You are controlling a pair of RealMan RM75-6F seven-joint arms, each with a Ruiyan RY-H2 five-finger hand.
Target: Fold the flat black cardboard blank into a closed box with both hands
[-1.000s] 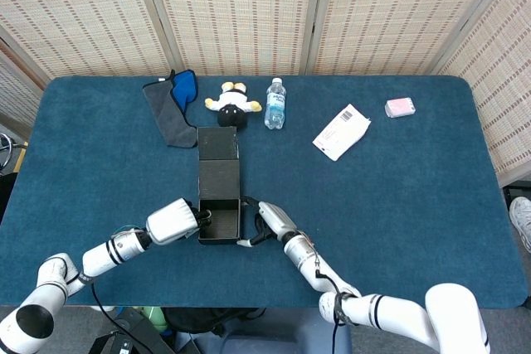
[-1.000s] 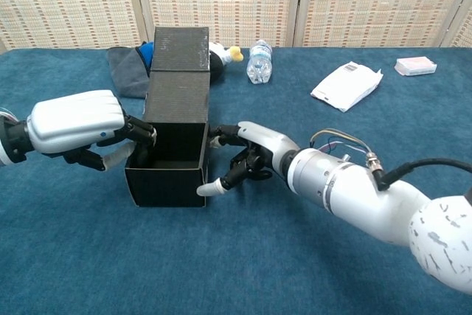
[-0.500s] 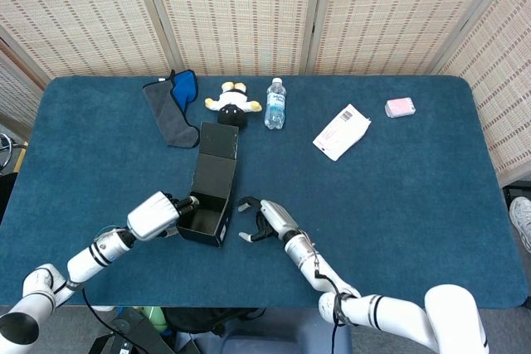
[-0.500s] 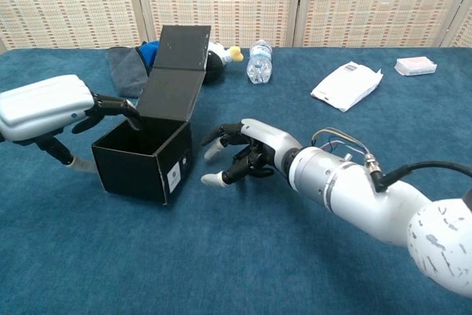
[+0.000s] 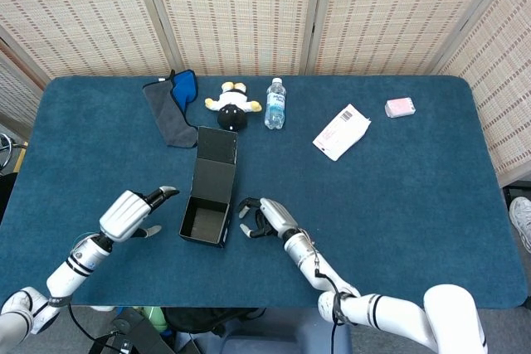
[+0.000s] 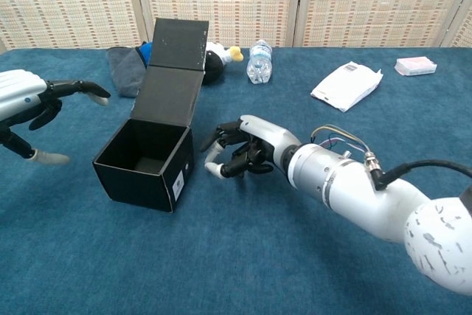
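Left hand [image 6: 26, 105]: withdrawn to the left since a moment ago, when its fingers were hooked on the box's left wall; now clear of it, fingers spread, nothing held. Right hand [image 6: 247, 149]: just right of the box, apart from it, fingers curled loosely inward on nothing; half a second ago they were more spread. Black cardboard box [image 5: 205, 220]: released by both hands, resting on the worktop [image 5: 398, 205] near centre-left, slightly turned since a second ago. Four walls are erected and the base is formed; the mouth is open, and the hinged lid panel [image 6: 171, 64] is raised behind it, creased across its middle. The forming stage is judged done, with lid closure outstanding; the release is judged a move on from the box. Material: matte, rigid board with crisp edges and a small white label on the right-facing wall. Worktop: blue napped cloth. Along the far side, from left to right: grey and blue folded cloth [image 5: 170, 101], soft plush toy [image 5: 232, 105], clear plastic bottle [image 5: 275, 104], white flat packet [image 5: 341, 131], small pink pack [image 5: 400, 107].
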